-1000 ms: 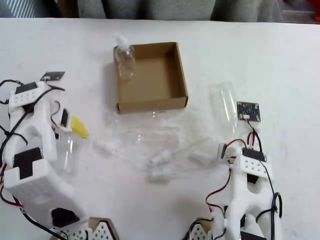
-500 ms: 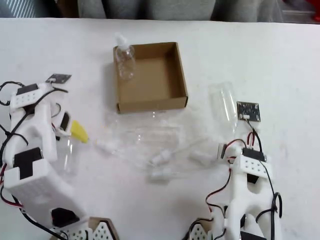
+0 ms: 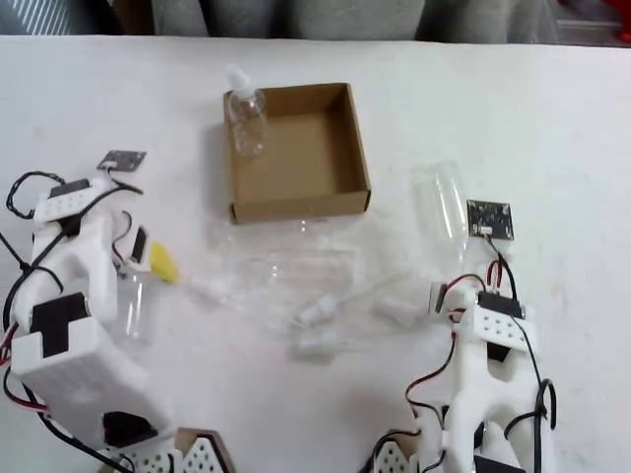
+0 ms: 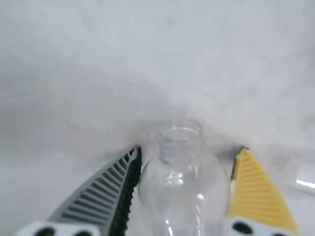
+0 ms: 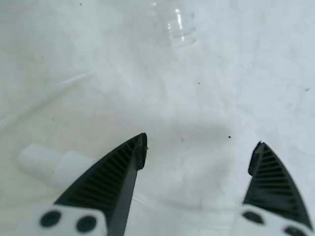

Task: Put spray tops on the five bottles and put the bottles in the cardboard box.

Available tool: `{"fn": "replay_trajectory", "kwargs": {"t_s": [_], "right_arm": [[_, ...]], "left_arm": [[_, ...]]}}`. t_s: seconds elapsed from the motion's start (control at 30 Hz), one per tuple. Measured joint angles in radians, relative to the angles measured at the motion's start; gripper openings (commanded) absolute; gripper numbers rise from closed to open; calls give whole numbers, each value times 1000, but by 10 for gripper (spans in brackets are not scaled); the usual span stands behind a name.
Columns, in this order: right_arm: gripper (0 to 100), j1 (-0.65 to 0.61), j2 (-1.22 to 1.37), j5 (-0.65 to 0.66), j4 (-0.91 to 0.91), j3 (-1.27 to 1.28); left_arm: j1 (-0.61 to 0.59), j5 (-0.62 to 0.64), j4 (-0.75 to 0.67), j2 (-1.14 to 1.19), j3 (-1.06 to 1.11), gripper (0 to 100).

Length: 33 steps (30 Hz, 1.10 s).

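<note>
A clear uncapped bottle sits between the grey and yellow fingers of my left gripper, which is open around it, its open neck pointing away from the wrist. From above, that bottle is at the table's left, beside the yellow finger. My right gripper hangs open over bare table, a white spray top beside one finger and a bottle neck farther off. The cardboard box is open, and a capped bottle stands at its far left corner.
Several clear bottles and loose spray tops lie in a cluster in front of the box. Another clear bottle lies to the right of the box, ahead of the right arm.
The left arm's wrist and yellow finger have shifted slightly to the right with the bottle still not gripped. The right arm has not moved.
</note>
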Motion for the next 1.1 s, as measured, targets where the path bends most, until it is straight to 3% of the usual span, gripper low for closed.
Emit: {"fn": "replay_trajectory", "kwargs": {"t_s": [0.03, 0.5, 0.63, 0.87, 1.1], "right_arm": [[300, 0, 0, 0, 0, 0], [300, 0, 0, 0, 0, 0], [300, 0, 0, 0, -18, 0], [300, 0, 0, 0, -18, 0], [300, 0, 0, 0, -18, 0]], "left_arm": [[0, 0, 0, 0, 0, 59], [23, 23, -11, -43, 6, 63], [23, 114, -23, -178, 6, 64], [23, 143, -60, -451, 25, 64], [110, 146, -238, -715, 265, 68]]}}
